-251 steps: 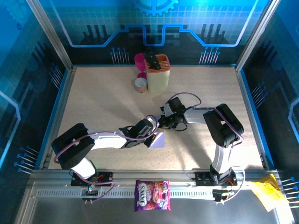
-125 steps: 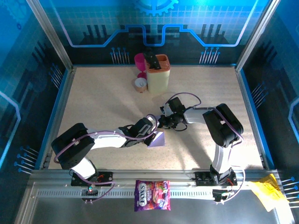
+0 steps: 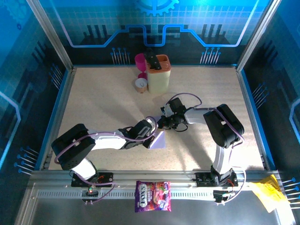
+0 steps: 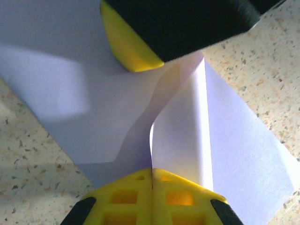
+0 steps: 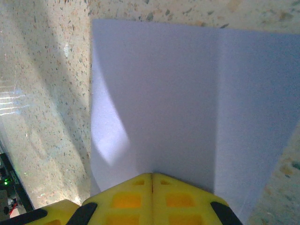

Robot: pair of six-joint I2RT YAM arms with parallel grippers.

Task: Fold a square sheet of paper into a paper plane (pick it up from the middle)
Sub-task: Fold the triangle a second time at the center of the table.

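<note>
Where the two arms meet at mid-table: the square sheet of paper (image 3: 160, 140) is found, pale lilac, just in front of both wrists and between the two bases.
Left gripper (image 3: 156, 133): its yellow fingers are seen pressed tip to tip in the left wrist view (image 4: 152, 171), with a raised fold of the sheet pinched in the seam between them.
Right gripper (image 3: 161, 126): its fingers are likewise brought together in the right wrist view (image 5: 152, 176), and their tips are pressed down on top of the sheet.
Grippers to each other: they are set nose to nose, very near one another; a yellow finger (image 4: 125, 47) of the right gripper is seen pressed against the paper at the top of the left wrist view.
Sheet, left wrist view (image 4: 70, 93): it is buckled upward between the two grippers, one flap curling over another, while its outer parts are spread toward the speckled table (image 3: 93, 103).
Sheet, right wrist view (image 5: 178, 89): a straight crease is shown running away from the fingers, to the right of the middle; the far edge is laid on the table.
Back of the table: a yellow knife block (image 3: 158, 75) with an orange top is stood upright, with a magenta cup (image 3: 140, 60) and a small brown roll (image 3: 140, 85) just beside it, all well apart from the sheet.
Front rail: a purple-pink sweets bag (image 3: 153, 196) is laid between the bases, and yellow crumpled paper (image 3: 267, 192) is left at the right end.
</note>
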